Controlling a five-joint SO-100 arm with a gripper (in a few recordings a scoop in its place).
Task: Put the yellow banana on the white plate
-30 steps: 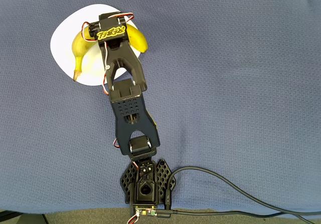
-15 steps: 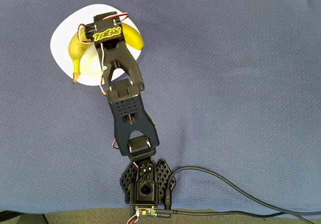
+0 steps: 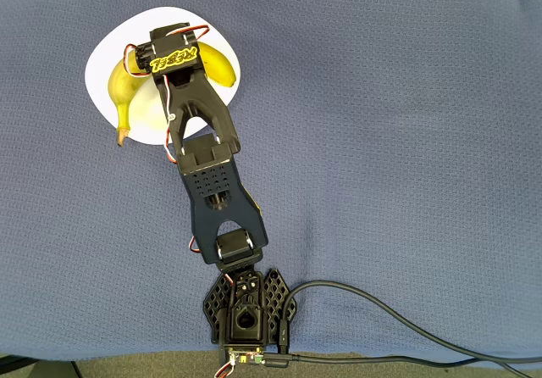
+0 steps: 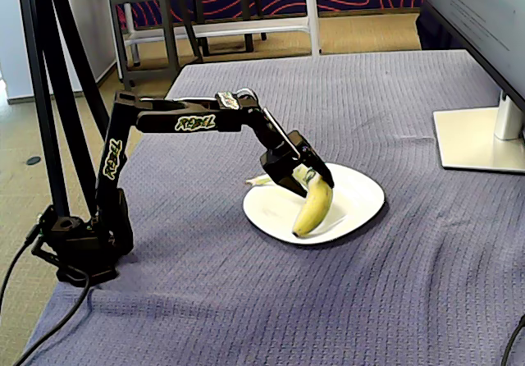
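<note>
The white plate (image 3: 106, 60) (image 4: 361, 194) sat on the blue-cloth worktop (image 3: 381, 141) (image 4: 394, 284) with the yellow banana (image 3: 118, 86) (image 4: 313, 206) over it. The black claw (image 4: 305, 177) was opening around the banana's middle. From overhead the fruit arched across the plate, one end toward the plate's right edge, the stem end (image 3: 121, 135) poking down past the plate's lower left rim. In the fixed view its blunt end seemed to touch the plate, though I could not be sure, while the stem (image 4: 256, 181) stuck out beyond the far rim. Compared with half a second before, claw and banana had shifted slightly left, the stem further off the plate.
</note>
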